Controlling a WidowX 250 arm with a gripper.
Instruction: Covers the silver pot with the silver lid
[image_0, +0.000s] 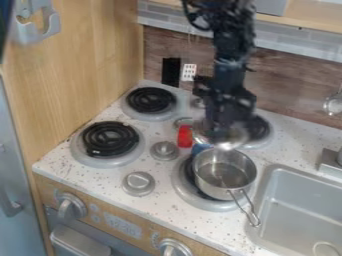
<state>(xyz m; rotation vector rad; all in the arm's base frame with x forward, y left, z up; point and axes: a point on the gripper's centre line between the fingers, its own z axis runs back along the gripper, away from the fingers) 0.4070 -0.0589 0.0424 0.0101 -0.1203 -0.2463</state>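
My gripper (222, 125) hangs from the top edge, just behind the pot, and is shut on the silver lid (232, 139). The lid is slightly blurred and partly covered by the gripper. It is at the pot's back rim in the view; whether the two touch I cannot tell. The silver pot (226, 175) sits uncovered on the front right burner, its inside visible and its wire handle pointing toward the lower right.
A red object (185, 136) and a blue one (200, 149) are left of the lid. Black coil burners (110, 138) lie at the left, with silver knobs (138, 183) between the burners. The sink (299, 200) is at the right, beside the pot's handle.
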